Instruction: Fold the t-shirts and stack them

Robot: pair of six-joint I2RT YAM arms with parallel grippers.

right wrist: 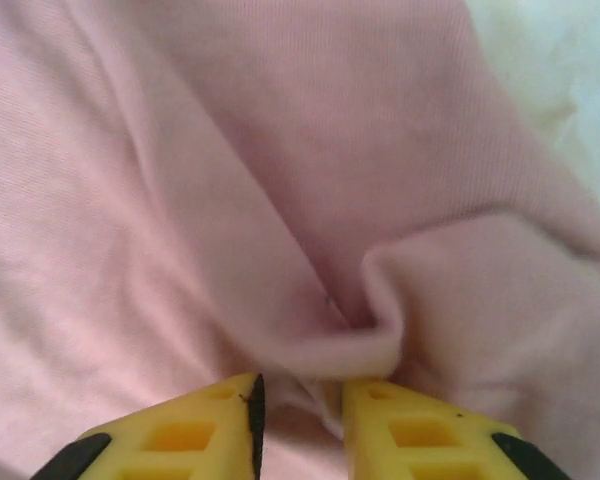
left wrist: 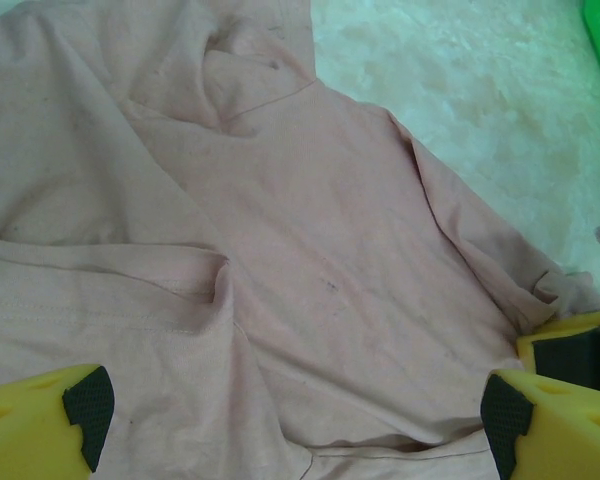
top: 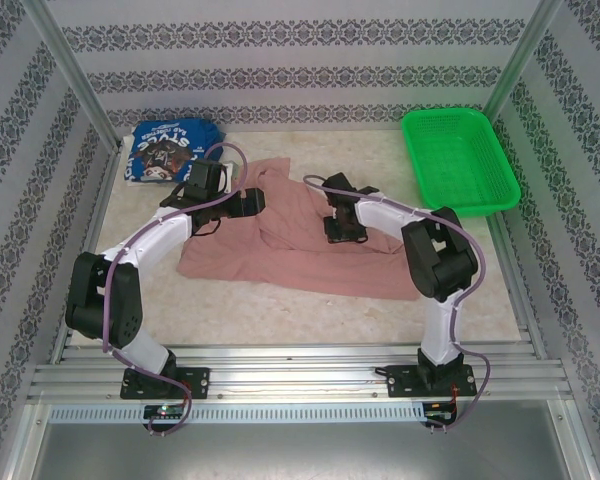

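The pink shirt [top: 280, 250] lies open but rumpled across the middle of the desk [top: 280, 312], one sleeve reaching toward the far side and the hem toward the near edge. It is not folded yet, so my guess is that it is being flattened and squared up first.

The left gripper [top: 248, 202] hangs over the shirt's left part. From its wrist camera the left gripper [left wrist: 290, 415] is spread wide, with nothing between its fingers [left wrist: 40, 425], just cloth below. It looks ready to come down on a seam or edge.

The right gripper [top: 340, 230] sits low on the shirt's middle. Close up, the right gripper [right wrist: 300, 410] has its jaws a narrow gap apart, and a small raised ridge of pink cloth [right wrist: 375, 330] bunches right at the tips. I cannot tell whether that ridge is gripped or merely standing there. A pinch like that would serve to drag the fabric smooth.

The blue shirt [top: 170, 148] waits bunched in the far left corner, right beside the left arm, presumably for its own turn. The green basket [top: 460, 165] stands at the far right, apart from the work.
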